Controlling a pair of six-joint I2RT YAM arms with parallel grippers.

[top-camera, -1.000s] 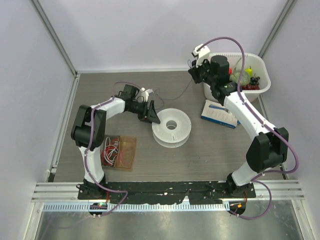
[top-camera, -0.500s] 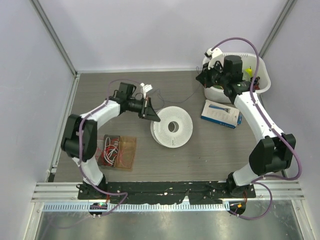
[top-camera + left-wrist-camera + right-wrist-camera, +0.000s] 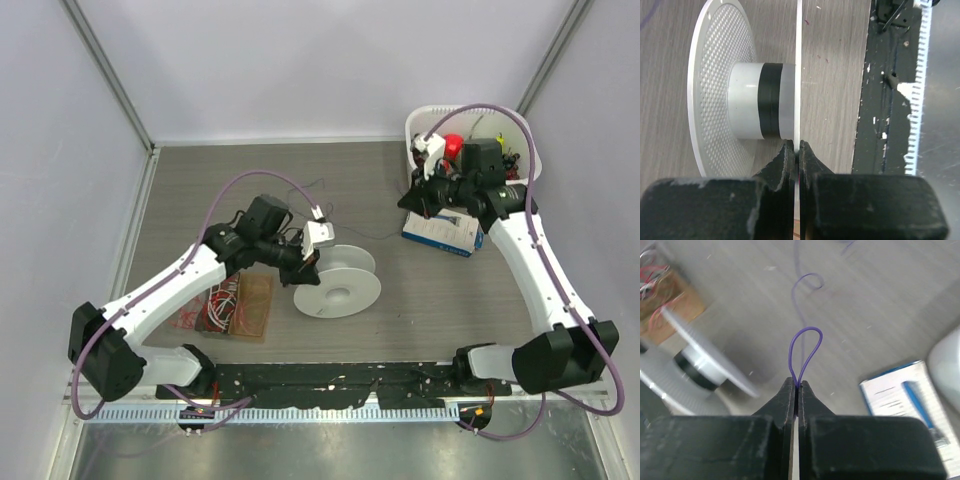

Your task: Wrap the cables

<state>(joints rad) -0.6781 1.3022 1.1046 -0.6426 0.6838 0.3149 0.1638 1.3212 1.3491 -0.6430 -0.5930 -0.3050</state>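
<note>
The grey desk [image 3: 420, 320] carries a white bin [image 3: 411, 128] at its far right, holding a red item and small clutter. The white perforated spool [image 3: 340, 290] stands tilted mid-desk. The left gripper [image 3: 796, 148] is clamped tight on its flange rim. Both wrist views show the dark winding on the hub. Near the bin, the right gripper [image 3: 796, 385] pinches a loop of thin cable [image 3: 805, 347], jaws fully together.
</note>
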